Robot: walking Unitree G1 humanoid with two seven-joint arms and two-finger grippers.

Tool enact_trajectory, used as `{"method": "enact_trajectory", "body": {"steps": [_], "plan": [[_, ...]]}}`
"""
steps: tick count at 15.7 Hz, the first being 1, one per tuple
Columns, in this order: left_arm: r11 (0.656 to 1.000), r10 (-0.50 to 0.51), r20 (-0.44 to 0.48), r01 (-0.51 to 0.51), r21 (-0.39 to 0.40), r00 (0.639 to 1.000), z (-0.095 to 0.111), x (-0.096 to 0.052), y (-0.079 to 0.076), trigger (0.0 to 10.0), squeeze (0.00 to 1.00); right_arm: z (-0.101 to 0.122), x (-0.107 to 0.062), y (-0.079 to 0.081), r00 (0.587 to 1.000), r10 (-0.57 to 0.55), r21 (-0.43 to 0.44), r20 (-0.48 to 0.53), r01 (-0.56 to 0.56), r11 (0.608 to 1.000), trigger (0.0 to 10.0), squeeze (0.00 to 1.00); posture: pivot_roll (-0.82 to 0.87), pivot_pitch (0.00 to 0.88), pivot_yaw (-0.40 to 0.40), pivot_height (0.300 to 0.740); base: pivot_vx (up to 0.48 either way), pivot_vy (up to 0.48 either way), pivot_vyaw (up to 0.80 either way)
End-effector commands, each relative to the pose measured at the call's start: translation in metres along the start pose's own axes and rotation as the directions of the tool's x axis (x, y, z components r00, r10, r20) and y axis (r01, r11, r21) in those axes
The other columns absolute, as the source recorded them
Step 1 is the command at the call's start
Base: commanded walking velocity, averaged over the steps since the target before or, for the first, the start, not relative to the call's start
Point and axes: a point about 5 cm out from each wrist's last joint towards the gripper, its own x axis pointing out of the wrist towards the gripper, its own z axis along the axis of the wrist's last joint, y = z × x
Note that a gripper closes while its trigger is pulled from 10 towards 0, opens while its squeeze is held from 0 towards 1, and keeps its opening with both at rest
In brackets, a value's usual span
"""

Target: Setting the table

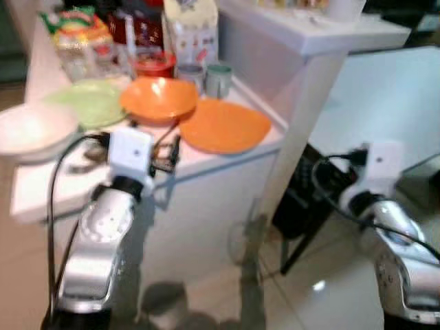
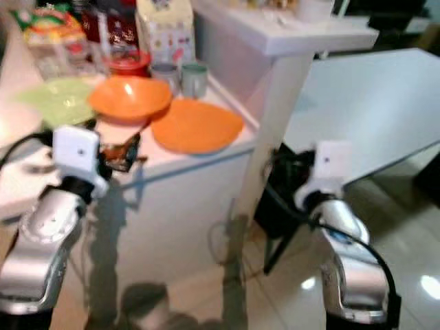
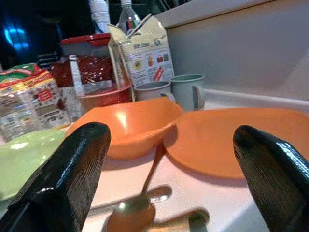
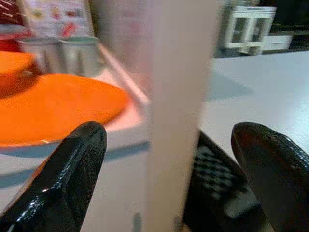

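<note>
Left gripper (image 3: 169, 183), jaws released, hovers over the white counter (image 1: 227, 161) edge; the flat orange plate (image 1: 224, 126) lies at its one o'clock. Right gripper (image 4: 176, 169), jaws spread, faces the white pillar (image 4: 178, 96).

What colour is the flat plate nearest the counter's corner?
Orange; the flat plate shows best in the left eye view.

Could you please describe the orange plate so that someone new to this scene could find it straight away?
Start at the white counter crowded with dishes and food packets. At its right end, near the corner by the white pillar, lies the orange plate, with two grey-green mugs behind it. The orange bowl beside it is deep; the plate is flat and shallow.
</note>
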Motion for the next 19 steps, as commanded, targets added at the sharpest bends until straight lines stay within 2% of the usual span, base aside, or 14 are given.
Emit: {"method": "enact_trajectory", "body": {"steps": [1,4,5,7,8,9,10,11,13,14,15,16,18,19], "plan": [[1.0,-0.03,0.018,0.03,-0.004,0.999,0.004,0.0,-0.008,10.0,0.0,0.005,-0.002,0.0,1.0,0.023,-0.015,0.0,-0.023,1.0,10.0,0.0,-0.04,0.0,-0.062,0.74,0.382,0.0,0.0],[0.999,-0.053,0.021,0.053,-0.007,0.998,0.005,-0.004,-0.01,10.0,0.0,0.0,-0.005,0.007,0.999,0.05,-0.006,-0.015,-0.05,0.999,10.0,0.0,-0.03,0.0,-0.07,0.74,0.376,0.0,0.8],[0.996,-0.093,0.026,0.093,-0.011,0.995,0.005,-0.007,-0.014,10.0,0.0,-0.002,-0.007,0.005,0.999,0.034,0.034,-0.013,-0.034,0.999,10.0,0.0,-0.03,0.0,-0.072,0.74,0.356,0.0,0.0],[0.992,-0.123,0.032,0.124,-0.016,0.992,0.007,-0.007,-0.018,10.0,0.0,-0.002,-0.006,0.001,1.0,0.005,0.046,-0.009,-0.005,0.999,10.0,0.0,-0.03,0.0,-0.073,0.74,0.352,0.0,0.0],[0.985,-0.159,0.064,0.162,-0.056,0.985,0.011,-0.008,-0.023,10.0,0.0,-0.001,-0.005,-0.005,0.999,-0.032,0.11,-0.001,0.032,0.993,10.0,0.0,-0.03,0.0,-0.074,0.74,0.0,0.0,0.0],[0.977,-0.195,0.074,0.2,-0.068,0.978,0.013,-0.009,-0.028,10.0,0.0,-0.001,-0.004,-0.007,1.0,-0.025,0.142,-0.008,0.025,0.99,10.0,0.57,-0.03,0.0,-0.073,0.74,0.0,0.0,0.0],[0.973,-0.215,0.077,0.22,-0.068,0.974,0.014,-0.009,-0.031,10.0,0.0,-0.002,-0.004,-0.007,1.0,-0.014,0.132,-0.017,0.016,0.991,10.0,0.77,-0.03,0.0,-0.073,0.74,0.0,0.0,0.0],[0.959,-0.266,0.087,0.272,-0.076,0.96,0.015,-0.012,-0.037,10.0,0.0,-0.002,-0.002,-0.005,0.998,0.053,0.174,-0.033,-0.047,0.984,10.0,1.0,-0.04,0.0,-0.072,0.74,0.0,0.0,0.0],[0.955,-0.283,0.093,0.289,-0.07,0.955,0.016,-0.014,-0.04,10.0,0.0,-0.002,0.0,-0.003,0.993,0.106,0.23,-0.058,-0.09,0.969,10.0,1.0,-0.03,0.0,-0.078,0.74,0.0,0.0,0.0],[0.947,-0.302,0.103,0.311,-0.076,0.948,0.017,-0.015,-0.042,10.0,0.0,-0.003,0.002,0.0,0.984,0.159,0.36,-0.087,-0.117,0.925,10.0,1.0,-0.03,0.0,-0.078,0.74,0.0,0.0,0.0],[0.945,-0.31,0.106,0.319,-0.08,0.945,0.017,-0.016,-0.042,10.0,0.0,-0.003,0.003,0.0,0.983,0.163,0.398,-0.085,-0.116,0.91,10.0,1.0,-0.03,0.0,-0.078,0.74,0.0,0.0,0.0],[0.934,-0.34,0.107,0.349,-0.075,0.934,0.018,-0.018,-0.044,10.0,0.0,-0.003,0.006,0.002,0.98,0.177,0.469,-0.091,-0.115,0.876,10.0,1.0,-0.03,0.0,-0.076,0.74,0.0,0.0,0.0],[0.906,-0.41,0.096,0.417,-0.07,0.907,0.018,-0.022,-0.047,10.0,0.0,-0.012,0.011,0.003,0.97,0.186,0.522,-0.154,-0.08,0.849,10.0,1.0,-0.03,0.0,-0.079,0.74,0.0,0.0,0.0],[0.89,-0.443,0.088,0.45,-0.076,0.892,0.018,-0.025,-0.05,10.0,0.0,-0.019,0.014,0.004,0.957,0.217,0.592,-0.19,-0.065,0.803,10.0,0.91,-0.02,0.0,-0.082,0.74,0.0,0.0,0.0]]}}
